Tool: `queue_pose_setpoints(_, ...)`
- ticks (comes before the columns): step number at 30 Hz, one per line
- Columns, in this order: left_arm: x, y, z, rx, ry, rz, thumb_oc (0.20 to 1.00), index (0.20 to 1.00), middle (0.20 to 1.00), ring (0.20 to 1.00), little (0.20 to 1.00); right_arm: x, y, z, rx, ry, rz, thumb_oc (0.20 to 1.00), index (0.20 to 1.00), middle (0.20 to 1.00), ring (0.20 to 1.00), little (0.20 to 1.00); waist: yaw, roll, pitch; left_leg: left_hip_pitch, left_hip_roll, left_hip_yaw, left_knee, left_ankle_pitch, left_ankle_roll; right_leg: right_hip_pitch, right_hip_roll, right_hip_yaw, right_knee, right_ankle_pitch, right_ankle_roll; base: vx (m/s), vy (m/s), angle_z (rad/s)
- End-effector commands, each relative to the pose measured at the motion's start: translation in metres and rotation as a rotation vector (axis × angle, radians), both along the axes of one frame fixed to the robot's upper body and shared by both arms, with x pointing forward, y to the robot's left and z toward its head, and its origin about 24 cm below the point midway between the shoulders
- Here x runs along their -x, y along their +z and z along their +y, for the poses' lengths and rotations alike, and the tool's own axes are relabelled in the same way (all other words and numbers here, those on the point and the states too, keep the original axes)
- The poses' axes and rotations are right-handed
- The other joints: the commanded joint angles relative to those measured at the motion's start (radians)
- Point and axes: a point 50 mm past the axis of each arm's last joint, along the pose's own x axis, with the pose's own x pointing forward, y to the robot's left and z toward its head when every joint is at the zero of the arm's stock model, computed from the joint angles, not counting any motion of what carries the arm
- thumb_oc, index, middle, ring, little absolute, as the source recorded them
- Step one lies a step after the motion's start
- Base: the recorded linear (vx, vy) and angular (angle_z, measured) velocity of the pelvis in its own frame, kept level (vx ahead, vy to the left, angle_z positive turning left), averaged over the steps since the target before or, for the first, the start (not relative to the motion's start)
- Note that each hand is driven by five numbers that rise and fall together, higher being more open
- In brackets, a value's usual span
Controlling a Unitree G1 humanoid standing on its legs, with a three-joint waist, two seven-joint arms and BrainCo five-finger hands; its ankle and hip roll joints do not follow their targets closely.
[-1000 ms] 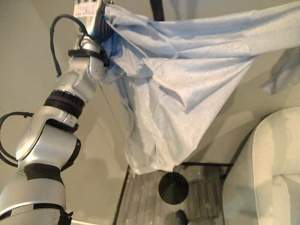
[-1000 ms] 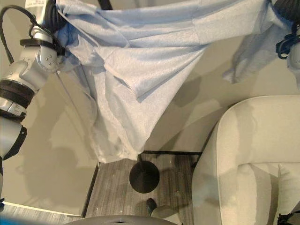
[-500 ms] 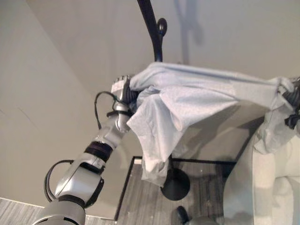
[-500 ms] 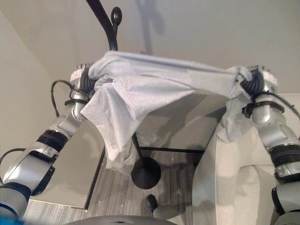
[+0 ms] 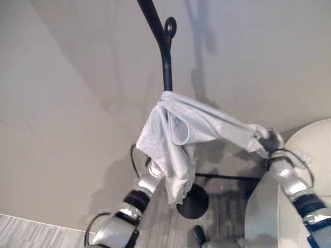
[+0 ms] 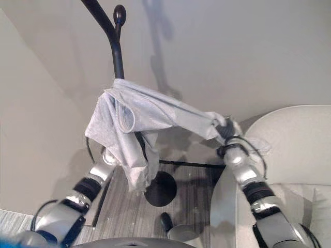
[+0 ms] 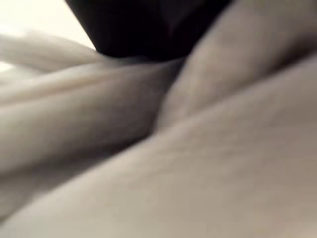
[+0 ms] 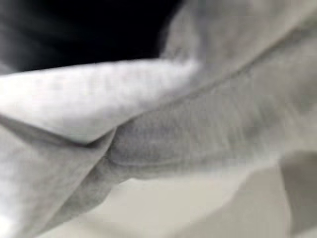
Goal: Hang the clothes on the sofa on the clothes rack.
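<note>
Head views: pale blue garment (image 6: 135,120) draped on black clothes rack (image 5: 166,67) pole. Wrist views: cloth folds close up. Right hand (image 6: 226,132) clutches garment's right end; left hand hidden behind cloth, grip unclear.

the shirt (image 5: 178,129) hung on the rack (image 5: 166,62), left of the sofa (image 6: 289,139); right hand (image 6: 225,132) at its right end.

A black clothes rack (image 5: 166,62) stands on the grey wood-look floor (image 6: 126,204) by the wall, on a round black base (image 6: 161,189). A pale grey garment (image 6: 129,124) is draped over its pole below the knobbed hook, hanging down to one side. A white sofa (image 6: 289,150) stands on the floor beside the rack.
</note>
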Motion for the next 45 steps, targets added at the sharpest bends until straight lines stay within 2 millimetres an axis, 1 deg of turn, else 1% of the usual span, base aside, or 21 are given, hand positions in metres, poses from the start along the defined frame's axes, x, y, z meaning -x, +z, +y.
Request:
queue_pose_setpoints(1,0.015,-0.027,-0.007,0.236,-0.090,0.147,1.000,1.000,1.000,1.000,1.000,0.005,-0.018,0.005,-0.104,-0.009,0.068,0.200,0.200,0.200,0.200,0.200,0.016,-0.054,-0.065,0.013,0.006,-0.050,0.005,-0.017,-0.046,0.077,-0.046,0.059,0.011,-0.107,0.064,0.00,-0.020,-0.05)
queue_pose_setpoints(3,0.025,-0.034,-0.014,0.270,-0.141,0.183,1.000,1.000,1.000,1.000,1.000,0.013,-0.033,0.034,-0.166,0.074,0.137,0.200,0.200,0.200,0.200,0.200,0.027,-0.058,-0.061,0.014,0.007,-0.054,0.005,-0.017,-0.046,0.080,-0.045,0.056,0.011,-0.107,0.062,0.00,-0.031,0.06)
queue_pose_setpoints(4,0.025,-0.034,-0.014,0.270,-0.141,0.183,1.000,1.000,1.000,1.000,1.000,0.013,-0.033,0.034,-0.166,0.075,0.137,0.200,0.200,0.200,0.200,0.200,0.027,-0.058,-0.061,0.014,0.007,-0.054,0.005,-0.017,-0.046,0.080,-0.045,0.056,0.011,-0.107,0.062,0.00,-0.030,0.04)
queue_pose_setpoints(7,0.037,-0.049,-0.020,0.270,-0.156,0.260,1.000,1.000,1.000,1.000,1.000,0.023,-0.048,0.068,-0.274,0.163,0.219,0.200,0.200,0.200,0.200,0.200,0.042,-0.063,-0.060,0.017,0.005,-0.062,0.005,-0.015,-0.045,0.088,-0.045,0.054,0.011,-0.109,0.059,0.00,0.000,0.00)
queue_pose_setpoints(8,0.037,-0.049,-0.020,0.270,-0.156,0.260,1.000,1.000,1.000,1.000,1.000,0.023,-0.048,0.068,-0.274,0.163,0.219,0.200,0.200,0.200,0.200,0.200,0.042,-0.063,-0.060,0.017,0.005,-0.062,0.005,-0.015,-0.045,0.088,-0.045,0.053,0.011,-0.110,0.059,0.00,0.000,0.00)
queue_pose_setpoints(9,0.039,-0.052,-0.021,0.274,-0.157,0.274,1.000,1.000,1.000,1.000,1.000,0.024,-0.049,0.071,-0.277,0.179,0.232,0.520,0.520,0.520,0.520,0.520,0.046,-0.063,-0.060,0.018,0.005,-0.063,0.005,-0.015,-0.045,0.091,-0.046,0.051,0.011,-0.111,0.058,0.00,0.000,0.00)
queue_pose_setpoints(10,0.042,-0.057,-0.020,0.272,-0.151,0.298,1.000,1.000,1.000,1.000,1.000,0.025,-0.053,0.077,-0.284,0.191,0.254,1.000,1.000,1.000,1.000,1.000,0.053,-0.065,-0.059,0.017,0.005,-0.067,0.005,-0.013,-0.045,0.094,-0.046,0.046,0.011,-0.114,0.057,0.00,0.000,0.00)
queue_pose_setpoints(17,0.057,-0.078,-0.006,0.217,-0.107,0.392,1.000,1.000,1.000,1.000,1.000,0.035,-0.066,0.061,-0.294,0.111,0.302,1.000,1.000,1.000,1.000,1.000,0.069,-0.071,-0.058,0.019,0.007,-0.071,0.005,-0.010,-0.048,0.102,-0.054,0.028,0.011,-0.118,0.055,0.00,0.004,0.09)
queue_pose_setpoints(20,0.079,-0.102,0.024,0.151,-0.010,0.484,1.000,1.000,1.000,1.000,1.000,0.054,-0.084,0.026,-0.316,-0.051,0.341,1.000,1.000,1.000,1.000,1.000,0.077,-0.074,-0.059,0.023,0.007,-0.074,0.005,-0.011,-0.049,0.108,-0.057,0.014,0.011,-0.121,0.054,0.00,0.010,0.12)
queue_pose_setpoints(21,0.079,-0.102,0.024,0.151,-0.010,0.484,1.000,1.000,1.000,1.000,1.000,0.054,-0.084,0.026,-0.316,-0.051,0.341,1.000,1.000,1.000,1.000,1.000,0.077,-0.074,-0.059,0.023,0.007,-0.074,0.005,-0.011,-0.049,0.108,-0.057,0.014,0.011,-0.121,0.054,0.01,-0.001,0.13)
queue_pose_setpoints(22,0.095,-0.115,0.046,0.160,0.094,0.550,1.000,1.000,1.000,1.000,1.000,0.070,-0.094,0.003,-0.339,-0.165,0.365,1.000,1.000,1.000,1.000,1.000,0.078,-0.078,-0.060,0.025,0.009,-0.075,0.005,-0.012,-0.050,0.111,-0.058,0.009,0.011,-0.123,0.054,0.01,-0.004,0.12)
queue_pose_setpoints(23,0.095,-0.115,0.046,0.160,0.094,0.551,1.000,1.000,1.000,1.000,1.000,0.070,-0.094,0.003,-0.339,-0.165,0.365,1.000,1.000,1.000,1.000,1.000,0.078,-0.078,-0.060,0.025,0.009,-0.075,0.005,-0.012,-0.050,0.111,-0.057,0.009,0.011,-0.123,0.054,0.01,-0.003,0.09)
queue_pose_setpoints(25,0.121,-0.132,0.078,0.228,0.296,0.639,1.000,1.000,1.000,1.000,1.000,0.093,-0.103,-0.032,-0.391,-0.346,0.365,1.000,1.000,1.000,1.000,1.000,0.075,-0.082,-0.064,0.028,0.012,-0.071,0.005,-0.014,-0.054,0.114,-0.058,0.003,0.011,-0.127,0.056,0.02,0.005,0.07)
queue_pose_setpoints(27,0.137,-0.141,0.094,0.262,0.388,0.686,1.000,1.000,1.000,1.000,1.000,0.108,-0.107,-0.048,-0.453,-0.443,0.355,1.000,1.000,1.000,1.000,1.000,0.069,-0.084,-0.066,0.029,0.014,-0.066,0.005,-0.017,-0.055,0.117,-0.058,0.004,0.011,-0.129,0.057,0.02,0.007,0.06)
queue_pose_setpoints(30,0.161,-0.150,0.109,0.378,0.559,0.727,1.000,1.000,1.000,1.000,1.000,0.133,-0.116,-0.070,-0.606,-0.617,0.338,1.000,1.000,1.000,1.000,1.000,0.059,-0.086,-0.070,0.035,0.014,-0.055,0.005,-0.023,-0.057,0.119,-0.057,0.005,0.013,-0.130,0.059,0.00,0.000,0.00)
queue_pose_setpoints(32,0.172,-0.155,0.111,0.400,0.578,0.759,1.000,1.000,1.000,1.000,1.000,0.146,-0.125,-0.075,-0.713,-0.715,0.326,1.000,1.000,1.000,1.000,1.000,0.055,-0.086,-0.073,0.037,0.016,-0.049,0.005,-0.026,-0.057,0.121,-0.057,0.008,0.014,-0.132,0.058,0.00,0.002,-0.02)
queue_pose_setpoints(36,0.182,-0.162,0.105,0.410,0.544,0.813,1.000,1.000,1.000,1.000,1.000,0.163,-0.141,-0.075,-0.851,-0.838,0.349,1.000,1.000,1.000,1.000,1.000,0.051,-0.087,-0.075,0.041,0.017,-0.043,0.005,-0.028,-0.058,0.124,-0.055,0.013,0.016,-0.134,0.057,-0.01,0.003,-0.03)
queue_pose_setpoints(39,0.188,-0.168,0.087,0.467,0.489,0.864,1.000,1.000,1.000,1.000,1.000,0.190,-0.171,-0.055,-1.011,-0.969,0.504,1.000,1.000,1.000,1.000,1.000,0.053,-0.086,-0.076,0.045,0.019,-0.038,0.007,-0.032,-0.058,0.127,-0.054,0.014,0.018,-0.137,0.054,0.00,0.000,0.00)
queue_pose_setpoints(40,0.188,-0.168,0.087,0.468,0.489,0.863,1.000,1.000,1.000,1.000,1.000,0.190,-0.171,-0.055,-1.012,-0.968,0.503,1.000,1.000,1.000,1.000,1.000,0.053,-0.086,-0.075,0.045,0.019,-0.038,0.007,-0.032,-0.058,0.127,-0.054,0.014,0.018,-0.137,0.054,0.00,0.000,0.00)
queue_pose_setpoints(42,0.182,-0.169,0.072,0.467,0.389,0.891,1.000,1.000,1.000,1.000,1.000,0.208,-0.188,-0.034,-1.212,-1.120,0.573,1.000,1.000,1.000,1.000,1.000,0.053,-0.084,-0.077,0.049,0.020,-0.034,0.008,-0.035,-0.058,0.131,-0.052,0.012,0.019,-0.140,0.051,0.00,0.000,0.00)
queue_pose_setpoints(45,0.172,-0.168,0.063,0.437,0.299,0.896,1.000,1.000,1.000,1.000,1.000,0.220,-0.195,-0.022,-1.254,-1.182,0.653,1.000,1.000,1.000,1.000,1.000,0.055,-0.082,-0.080,0.053,0.022,-0.034,0.008,-0.036,-0.059,0.134,-0.052,0.010,0.019,-0.143,0.049,0.00,0.000,0.00)
